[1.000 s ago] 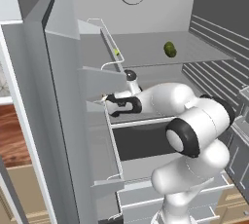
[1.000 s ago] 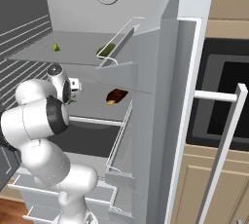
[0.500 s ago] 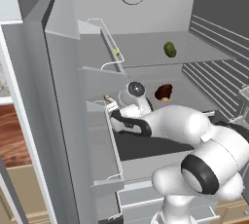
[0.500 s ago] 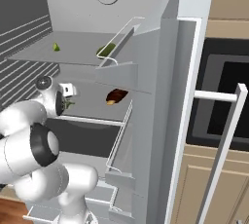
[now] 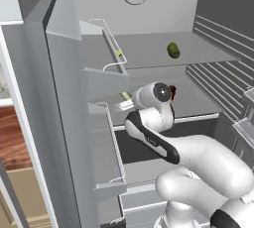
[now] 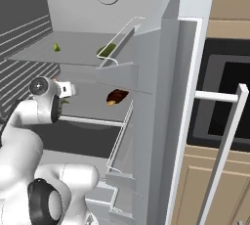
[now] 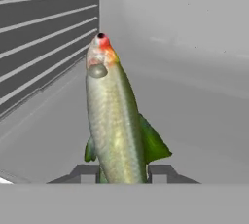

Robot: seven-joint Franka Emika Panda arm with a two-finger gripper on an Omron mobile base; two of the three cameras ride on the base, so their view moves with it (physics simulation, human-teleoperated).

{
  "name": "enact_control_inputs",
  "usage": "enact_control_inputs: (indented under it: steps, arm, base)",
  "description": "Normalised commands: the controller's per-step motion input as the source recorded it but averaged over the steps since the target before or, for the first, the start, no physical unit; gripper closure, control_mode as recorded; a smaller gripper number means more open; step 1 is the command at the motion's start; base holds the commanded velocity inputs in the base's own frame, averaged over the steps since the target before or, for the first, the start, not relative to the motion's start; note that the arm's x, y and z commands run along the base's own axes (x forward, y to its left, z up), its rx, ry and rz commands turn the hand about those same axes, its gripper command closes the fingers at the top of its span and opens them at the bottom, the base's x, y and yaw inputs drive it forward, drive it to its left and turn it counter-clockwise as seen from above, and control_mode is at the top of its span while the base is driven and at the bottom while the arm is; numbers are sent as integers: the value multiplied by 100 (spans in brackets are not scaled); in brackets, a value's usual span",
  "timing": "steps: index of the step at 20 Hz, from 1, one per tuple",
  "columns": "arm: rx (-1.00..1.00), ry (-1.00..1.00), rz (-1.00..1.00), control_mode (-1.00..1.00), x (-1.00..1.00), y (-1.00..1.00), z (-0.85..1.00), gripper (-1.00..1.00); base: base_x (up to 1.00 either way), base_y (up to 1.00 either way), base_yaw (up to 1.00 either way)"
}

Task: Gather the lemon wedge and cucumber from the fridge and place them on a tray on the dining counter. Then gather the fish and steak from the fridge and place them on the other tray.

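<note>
- Nearest, in the hand view, the gripper [image 7: 124, 174] has its two dark fingertips [image 7: 163, 173] set on either side of the fish [image 7: 115, 121], one at each flank near the tail end, holding it.
- The fish points away from the hand, its red-tinged head toward the back wall, held above a grey shelf of the fridge [image 5: 54, 98] close to the ribbed side wall.
- From the left base view, the white arm reaches into the open fridge at the middle shelf, and a sliver of the fish [image 5: 126, 95] shows just beside the wrist, near the door bins.
- Just behind the wrist a bit of the steak [image 5: 172, 91] shows; the right base view shows the steak [image 6: 116, 96] as a reddish-brown slab on that same middle shelf.
- Farther back and higher, the cucumber [image 5: 173, 50] sits on the upper shelf, well apart from the arm.
- The lemon wedge [image 5: 118, 52] rests near the left edge of that upper shelf by the door bin.
</note>
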Motion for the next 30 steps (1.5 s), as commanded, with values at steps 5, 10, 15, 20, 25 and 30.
enact_control_inputs:
  steps: [5, 10, 15, 20, 25, 30]
  arm:
    - [3, 5, -1, -100, -73, -18, 81, 100]
    - [0, 13, -5, -100, -83, -15, 44, 100]
    - [0, 14, -5, -100, -90, -22, 22, 100]
    - [0, 13, -3, -100, -90, -27, 37, 100]
    - [0, 9, -1, -100, -83, -24, 31, 100]
    - [0, 5, 0, -100, -67, -14, 20, 100]
  base:
    - [0, 0, 0]
    - [0, 0, 0]
    - [0, 0, 0]
    - [0, 0, 0]
    - [0, 0, 0]
    - [0, 0, 0]
